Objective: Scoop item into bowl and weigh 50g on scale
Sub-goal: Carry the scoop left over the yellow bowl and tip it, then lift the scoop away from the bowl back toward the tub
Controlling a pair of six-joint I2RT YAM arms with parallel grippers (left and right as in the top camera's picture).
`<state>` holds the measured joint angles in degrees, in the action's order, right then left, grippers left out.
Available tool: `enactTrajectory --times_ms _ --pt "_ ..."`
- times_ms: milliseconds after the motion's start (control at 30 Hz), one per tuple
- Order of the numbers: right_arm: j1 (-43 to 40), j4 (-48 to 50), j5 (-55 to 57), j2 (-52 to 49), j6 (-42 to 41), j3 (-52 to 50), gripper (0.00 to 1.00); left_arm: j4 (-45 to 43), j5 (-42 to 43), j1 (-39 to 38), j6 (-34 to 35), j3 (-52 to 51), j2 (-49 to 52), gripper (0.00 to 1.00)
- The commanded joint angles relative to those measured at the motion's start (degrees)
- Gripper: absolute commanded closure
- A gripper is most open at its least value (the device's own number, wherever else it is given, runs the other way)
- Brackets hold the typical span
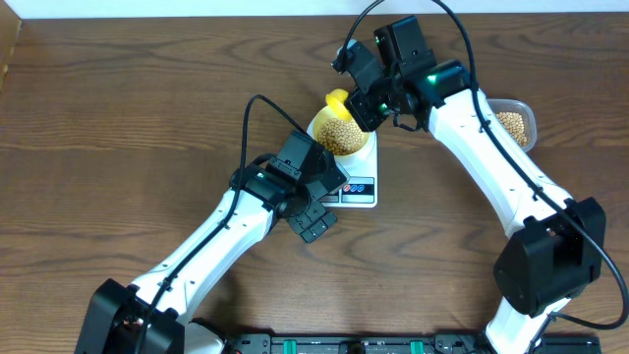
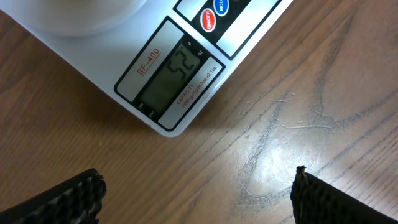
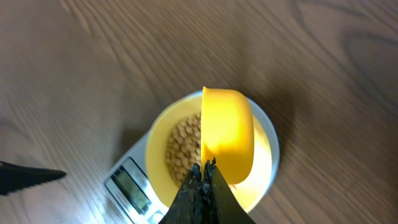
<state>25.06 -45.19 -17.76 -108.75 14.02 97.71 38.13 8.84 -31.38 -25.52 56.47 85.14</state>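
The pale yellow-green bowl (image 1: pixel 339 135) sits on the white digital scale (image 1: pixel 360 189) near the middle of the worktop (image 1: pixel 118 118), and it already holds a good heap of soybeans (image 3: pixel 183 146). The right jaws are clamped on the handle of the yellow scoop (image 3: pixel 227 134), which hangs tipped over the bowl with its back to the wrist camera. Whether any beans are left in it cannot be seen.

The left jaws stand wide apart and grip nothing, hovering just in front of the scale so that its grey display (image 2: pixel 174 78) is in view. The digits look like 52; the unit mark is too small to tell.

Scooping looks essentially done, and the reading seems a touch over the target. What remains is probably taking a few beans back out to the clear tub (image 1: pixel 513 123), which lies off to the right with more beans in it, then confirming 50.
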Motion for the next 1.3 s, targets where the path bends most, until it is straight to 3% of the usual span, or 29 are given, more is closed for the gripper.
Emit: enactTrajectory --times_ms 0,733,1000,1267 --pt "0.5 -0.3 2.6 -0.7 1.5 0.0 0.99 0.3 -0.3 0.1 0.1 -1.1 0.6 0.02" --pt "0.5 -2.0 1.9 -4.9 1.5 -1.4 0.99 0.6 1.7 0.1 0.0 -1.1 0.6 0.02" --pt "0.5 2.8 1.7 -4.9 1.5 -7.1 0.99 0.6 1.7 0.1 0.0 -1.1 0.6 0.02" --pt "0.5 1.4 -6.3 -4.9 0.8 -7.6 0.99 0.6 1.7 0.1 0.0 -1.1 0.6 0.02"
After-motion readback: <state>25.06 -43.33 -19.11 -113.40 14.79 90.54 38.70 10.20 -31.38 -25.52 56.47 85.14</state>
